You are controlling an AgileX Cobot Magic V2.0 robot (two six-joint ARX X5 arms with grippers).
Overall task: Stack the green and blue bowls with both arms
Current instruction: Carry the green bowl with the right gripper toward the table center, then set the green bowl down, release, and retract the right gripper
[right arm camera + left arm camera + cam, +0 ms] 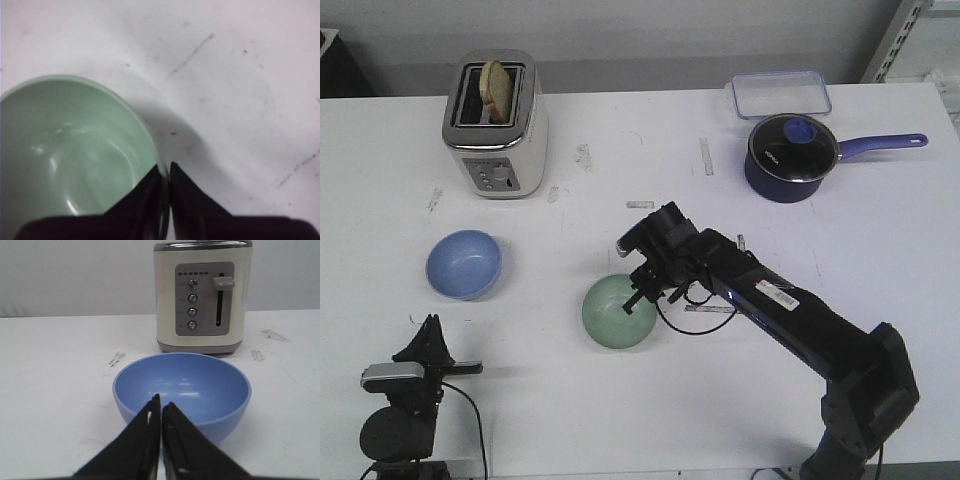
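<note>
The pale green bowl (616, 313) is near the middle of the white table. My right gripper (642, 290) is shut at its right rim. The right wrist view shows the green bowl (65, 150) with the gripper's shut tips (165, 169) right at its rim. I cannot tell whether the bowl is lifted. The blue bowl (464, 263) stands upright at the left. My left gripper (428, 328) is shut and empty, a little in front of it. The left wrist view shows the blue bowl (190, 385) just beyond the closed gripper (161, 402).
A cream toaster (495, 125) with a bread slice stands behind the blue bowl and also shows in the left wrist view (202, 295). A navy saucepan (790, 155) with a long handle and a clear lidded box (778, 95) are at the back right.
</note>
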